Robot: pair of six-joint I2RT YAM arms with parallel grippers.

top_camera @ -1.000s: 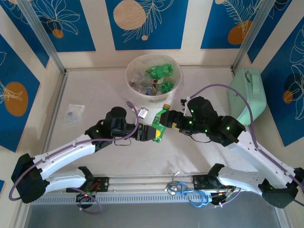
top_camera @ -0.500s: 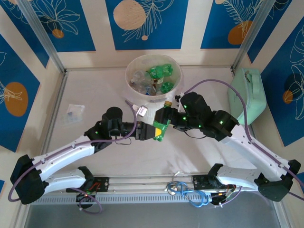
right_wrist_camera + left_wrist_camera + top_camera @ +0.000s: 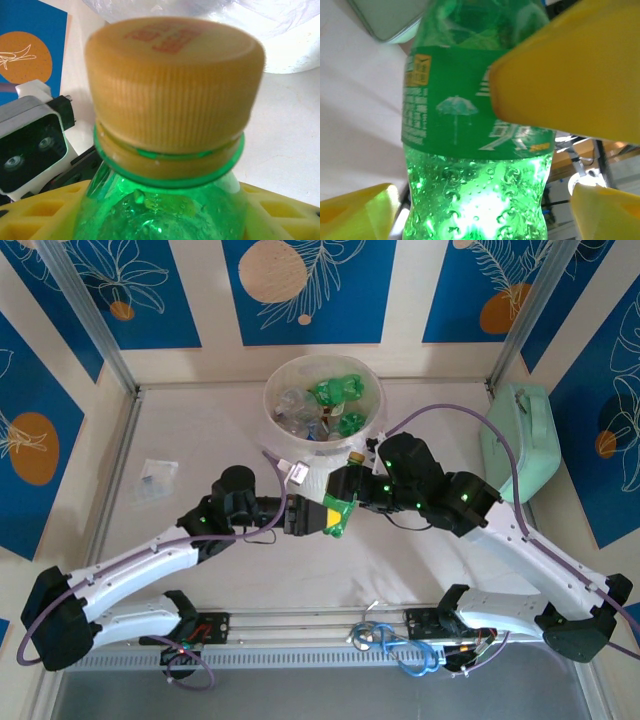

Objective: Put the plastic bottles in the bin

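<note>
A white table [image 3: 200,430] lies boxed in by cream walls [image 3: 300,290] with blue leaf-print panels, and the bin [image 3: 268,400] stands at its far middle with green and clear bottles [image 3: 335,392] already in it. Mid-table, just short of the bin, the two arms meet over one green bottle [image 3: 338,512]. This looks like a hand-over. The left gripper [image 3: 320,518] has its jaws spread wide, clear of the bottle on both sides. The right gripper [image 3: 348,490] is clamped on the bottle below the neck, one yellow finger lying across the label [image 3: 450,110]. The next move is probably for the right arm to draw the bottle out from between the left fingers without knocking them, carry it over the rim and let go. The label shows a white umbrella, an orange square mark and fine print too small to read. Its large white characters are half covered. The yellow cap [image 3: 172,75] bears red print, which is blurred.
</note>
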